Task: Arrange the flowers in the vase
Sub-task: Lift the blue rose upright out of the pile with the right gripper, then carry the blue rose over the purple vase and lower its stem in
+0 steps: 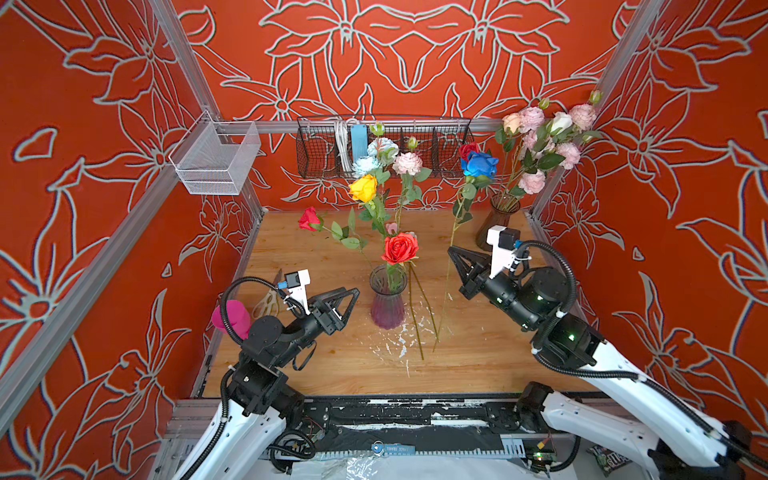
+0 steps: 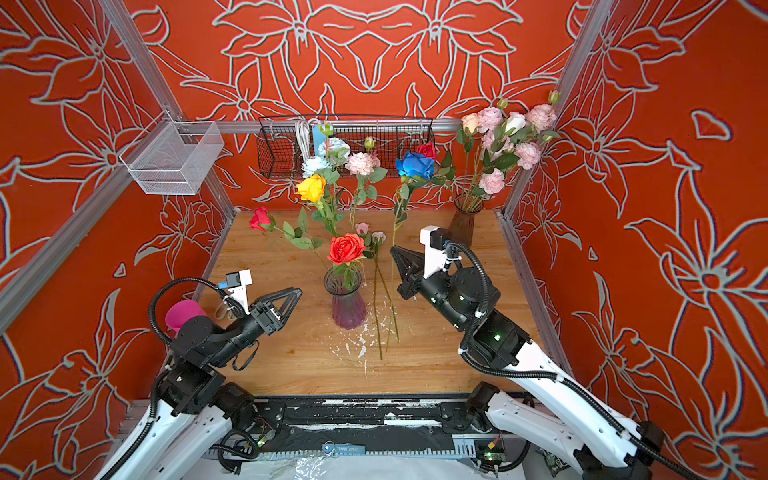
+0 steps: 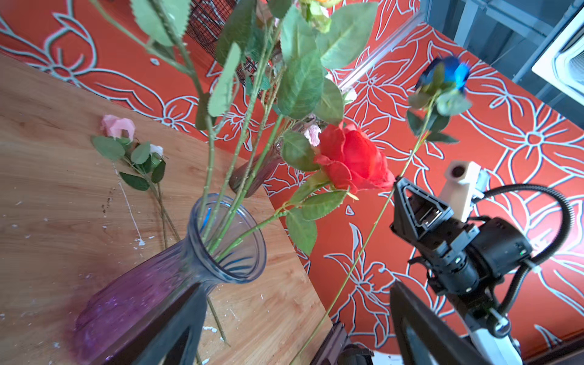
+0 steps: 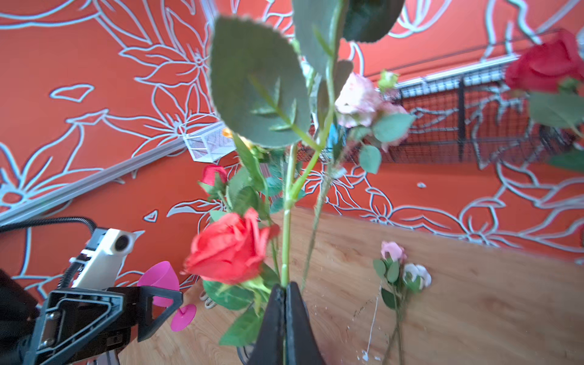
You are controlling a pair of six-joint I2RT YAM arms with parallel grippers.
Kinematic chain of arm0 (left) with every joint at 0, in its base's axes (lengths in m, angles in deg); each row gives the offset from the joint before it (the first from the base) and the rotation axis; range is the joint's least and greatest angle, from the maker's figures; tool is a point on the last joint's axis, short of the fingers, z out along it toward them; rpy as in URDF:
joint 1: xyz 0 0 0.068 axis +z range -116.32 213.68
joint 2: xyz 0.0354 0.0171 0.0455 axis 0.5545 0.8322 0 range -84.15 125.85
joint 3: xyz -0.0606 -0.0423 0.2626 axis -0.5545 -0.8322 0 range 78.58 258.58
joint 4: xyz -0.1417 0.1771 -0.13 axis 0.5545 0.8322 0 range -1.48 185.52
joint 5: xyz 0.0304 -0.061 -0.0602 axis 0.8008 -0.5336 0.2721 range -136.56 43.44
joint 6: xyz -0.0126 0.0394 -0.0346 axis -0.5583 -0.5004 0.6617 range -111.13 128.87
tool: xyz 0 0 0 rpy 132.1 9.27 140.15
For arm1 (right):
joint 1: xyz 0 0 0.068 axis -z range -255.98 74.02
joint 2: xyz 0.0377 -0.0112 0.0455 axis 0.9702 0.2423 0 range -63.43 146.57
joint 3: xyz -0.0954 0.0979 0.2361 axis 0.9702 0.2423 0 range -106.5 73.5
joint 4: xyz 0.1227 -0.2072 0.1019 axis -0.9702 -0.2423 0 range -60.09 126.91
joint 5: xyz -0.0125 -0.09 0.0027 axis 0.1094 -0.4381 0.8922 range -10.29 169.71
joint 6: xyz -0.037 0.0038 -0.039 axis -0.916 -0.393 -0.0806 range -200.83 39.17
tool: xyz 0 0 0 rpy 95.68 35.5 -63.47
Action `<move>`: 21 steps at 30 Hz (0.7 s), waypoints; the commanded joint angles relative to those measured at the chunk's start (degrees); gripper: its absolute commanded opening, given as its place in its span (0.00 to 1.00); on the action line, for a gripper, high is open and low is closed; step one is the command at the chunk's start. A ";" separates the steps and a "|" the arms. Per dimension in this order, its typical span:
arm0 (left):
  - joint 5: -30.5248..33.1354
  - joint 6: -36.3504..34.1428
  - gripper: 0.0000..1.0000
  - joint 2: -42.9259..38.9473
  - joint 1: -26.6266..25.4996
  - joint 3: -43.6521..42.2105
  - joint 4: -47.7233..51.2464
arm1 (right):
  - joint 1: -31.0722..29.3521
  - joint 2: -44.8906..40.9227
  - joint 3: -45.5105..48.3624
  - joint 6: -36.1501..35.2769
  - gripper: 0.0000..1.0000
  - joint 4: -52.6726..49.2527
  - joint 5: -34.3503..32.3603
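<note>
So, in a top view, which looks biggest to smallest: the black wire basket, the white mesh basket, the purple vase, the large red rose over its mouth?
1. black wire basket
2. white mesh basket
3. purple vase
4. red rose, though it stands nearer the camera

Open tabletop (image 1: 324, 365) before vase (image 1: 387, 309); stems (image 3: 207, 164) thick over its mouth, gap perhaps narrow.

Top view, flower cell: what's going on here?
The right gripper is shut on the stem of the blue rose, holding it beside the purple vase, not in it. The left gripper is open and empty on the vase's other side. A red rose and others stand in it; a small-bud sprig lies on the table.
</note>
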 commanded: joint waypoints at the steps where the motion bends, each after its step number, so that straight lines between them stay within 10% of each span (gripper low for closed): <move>1: -2.55 -1.88 0.90 1.09 -0.61 1.84 -0.47 | -3.78 2.26 -5.46 -6.37 0.00 2.36 -1.97; 21: 15.64 -4.16 0.93 -5.57 -0.62 9.19 19.46 | -17.08 26.89 -35.61 -24.78 0.00 7.11 -2.06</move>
